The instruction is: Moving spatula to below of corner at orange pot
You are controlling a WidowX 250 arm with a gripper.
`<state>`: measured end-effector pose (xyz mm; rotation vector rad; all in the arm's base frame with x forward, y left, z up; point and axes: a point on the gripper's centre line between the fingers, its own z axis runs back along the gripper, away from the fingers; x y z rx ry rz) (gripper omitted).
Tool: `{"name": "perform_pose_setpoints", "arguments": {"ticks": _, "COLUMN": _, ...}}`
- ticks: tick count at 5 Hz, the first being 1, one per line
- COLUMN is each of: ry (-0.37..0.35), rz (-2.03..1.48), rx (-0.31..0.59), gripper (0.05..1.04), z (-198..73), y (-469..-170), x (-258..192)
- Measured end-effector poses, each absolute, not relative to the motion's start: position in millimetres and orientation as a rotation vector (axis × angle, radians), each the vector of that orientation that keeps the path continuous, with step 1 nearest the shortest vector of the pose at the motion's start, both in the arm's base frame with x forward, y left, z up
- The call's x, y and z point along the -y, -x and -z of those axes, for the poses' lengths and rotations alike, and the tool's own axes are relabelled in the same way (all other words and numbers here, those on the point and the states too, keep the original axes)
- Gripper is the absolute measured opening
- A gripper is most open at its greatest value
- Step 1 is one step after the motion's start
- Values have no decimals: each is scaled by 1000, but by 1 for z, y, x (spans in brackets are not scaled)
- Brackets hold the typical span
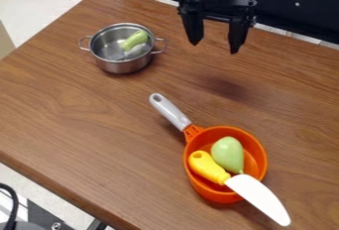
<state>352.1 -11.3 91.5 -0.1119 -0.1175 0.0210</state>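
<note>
Fingers (193, 28) first: they hang wide apart with nothing between them, and my gripper (215, 49) is above the table (79, 110), its soft shadow (228, 87) falling just below it in the view. Clock read with twelve at the view's top edge. Two tools could answer to the name; I take the spatula (260, 199) to be the green-handled one in the metal pot, as the yellow-handled one with the white blade is a knife. The knife lies at about six o'clock from the fingers, well apart from them, handle inside the orange pot (257, 147), blade over the rim and out toward five. I judge the step in hand to be the approach and grasp. For the grasp I would come down over the green handle in the metal pot, fingers set across its slant, and pinch near its middle. The pale green vegetable (227, 149) sits close on the knife handle's one-to-two o'clock side. Lift straight up before travelling; a low drag might catch the rim and swing the pot. The spatula's far end may dip once raised, so lower it gently. The orange pot's grey handle (170, 111) points to eleven. Farther out, at nine from the fingers, the metal pot (122, 67) holds the green-handled spatula.
</note>
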Motion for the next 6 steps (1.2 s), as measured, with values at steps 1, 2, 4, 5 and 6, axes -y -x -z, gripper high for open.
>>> {"name": "perform_pose_setpoints", "arguments": {"ticks": 1, "ry": 116, "rz": -15, "rx": 80, "gripper": 999, "z": -79, "y": -348, "x": 12}}
{"name": "perform_pose_setpoints", "arguments": {"ticks": 2, "ry": 128, "rz": 93, "rx": 108, "gripper": 999, "z": -73, "y": -348, "x": -11}}
{"name": "perform_pose_setpoints", "arguments": {"ticks": 4, "ry": 101, "rz": 177, "rx": 137, "gripper": 999, "z": -80, "y": -347, "x": -62}}
{"name": "perform_pose_setpoints", "arguments": {"ticks": 5, "ry": 6, "rz": 194, "rx": 117, "gripper": 999, "z": -91, "y": -349, "x": -90}}
{"name": "perform_pose_setpoints", "arguments": {"ticks": 6, "ry": 13, "rz": 189, "rx": 95, "gripper": 999, "z": -75, "y": -346, "x": -111}}
